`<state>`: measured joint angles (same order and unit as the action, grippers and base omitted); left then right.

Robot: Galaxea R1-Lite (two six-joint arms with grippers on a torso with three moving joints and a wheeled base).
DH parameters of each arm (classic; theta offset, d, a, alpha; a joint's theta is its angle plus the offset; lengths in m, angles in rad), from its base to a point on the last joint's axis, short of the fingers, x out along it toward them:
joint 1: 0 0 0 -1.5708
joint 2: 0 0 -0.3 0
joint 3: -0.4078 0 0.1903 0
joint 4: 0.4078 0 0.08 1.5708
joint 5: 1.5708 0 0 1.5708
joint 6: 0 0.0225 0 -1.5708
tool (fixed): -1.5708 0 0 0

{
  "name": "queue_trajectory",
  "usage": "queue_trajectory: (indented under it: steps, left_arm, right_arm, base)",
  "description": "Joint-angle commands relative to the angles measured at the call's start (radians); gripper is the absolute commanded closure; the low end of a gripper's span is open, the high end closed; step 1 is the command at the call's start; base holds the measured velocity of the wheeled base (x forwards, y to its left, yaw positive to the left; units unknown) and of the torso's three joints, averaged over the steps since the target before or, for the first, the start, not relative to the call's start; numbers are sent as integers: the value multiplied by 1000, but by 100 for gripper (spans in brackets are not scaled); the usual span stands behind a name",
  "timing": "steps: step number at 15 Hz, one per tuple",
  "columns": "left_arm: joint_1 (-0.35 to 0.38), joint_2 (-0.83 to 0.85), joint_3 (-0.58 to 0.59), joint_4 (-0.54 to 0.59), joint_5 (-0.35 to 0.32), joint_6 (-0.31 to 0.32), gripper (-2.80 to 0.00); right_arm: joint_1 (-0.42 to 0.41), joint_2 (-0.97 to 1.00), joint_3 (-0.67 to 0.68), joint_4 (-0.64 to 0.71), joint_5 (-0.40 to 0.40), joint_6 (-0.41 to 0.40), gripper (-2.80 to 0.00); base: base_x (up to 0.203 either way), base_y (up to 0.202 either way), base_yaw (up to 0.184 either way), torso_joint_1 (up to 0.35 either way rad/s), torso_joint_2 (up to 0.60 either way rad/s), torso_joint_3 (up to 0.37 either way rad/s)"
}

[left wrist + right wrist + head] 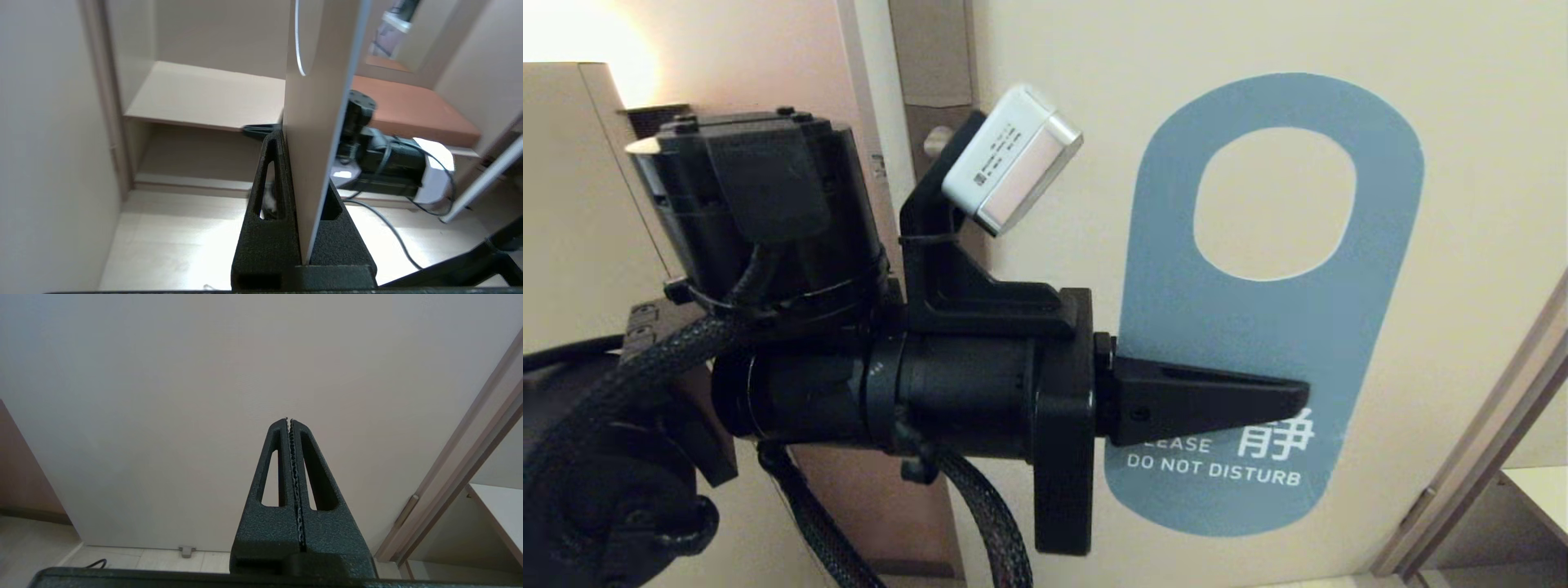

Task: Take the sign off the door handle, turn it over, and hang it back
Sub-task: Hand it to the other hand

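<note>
Head view: we see our left claw at centre frame, reaching to the right, its fingers pinching the lower part of the sign just above the words "DO NOT DISTURB". The sign is off the handle and held in the air, blue face toward the head camera, its big hole in the upper right of the frame. Behind it stands the pale door.

In the left wrist view the same claw grips the card edge-on, one black finger on each side, and the sign rises from bottom centre to the top edge.

In the right wrist view our right claw sits at lower centre, fingers pressed together on nothing, facing the plain door.

The door handle is mostly hidden from us, only its silver base showing; the left arm covers the area at upper left where the plate runs.

We judge that the grip is low on a thin card, so turning it over could let it swivel or slip. If the hole tilts, it may miss the lever on rehanging.
</note>
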<state>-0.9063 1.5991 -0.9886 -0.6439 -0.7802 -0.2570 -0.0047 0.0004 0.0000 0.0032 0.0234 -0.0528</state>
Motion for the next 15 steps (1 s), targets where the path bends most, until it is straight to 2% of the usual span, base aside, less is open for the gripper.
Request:
queue_trajectory:
  steps: [1,8,10,13,15]
  left_arm:
    - [-17,12,22,-10,-4,-5,0]
    - [0,86,18,-51,-6,-5,0]
    - [28,122,17,-101,-44,-9,0]
    - [89,176,-6,-151,-142,-27,0]
    - [105,209,-34,-187,-155,-48,0]
  right_arm:
    - [0,0,0,0,0,0,0]
    - [0,0,0,0,1,-7,0]
    - [0,0,-8,3,4,-4,0]
    - [0,0,-12,15,4,-10,0]
    - [0,10,-43,25,13,-20,0]
  base:
    - [0,0,0,0,0,0]
    - [0,0,0,0,0,0]
    - [0,0,0,0,0,0]
    - [0,0,0,0,0,0]
    - [0,0,0,0,0,0]
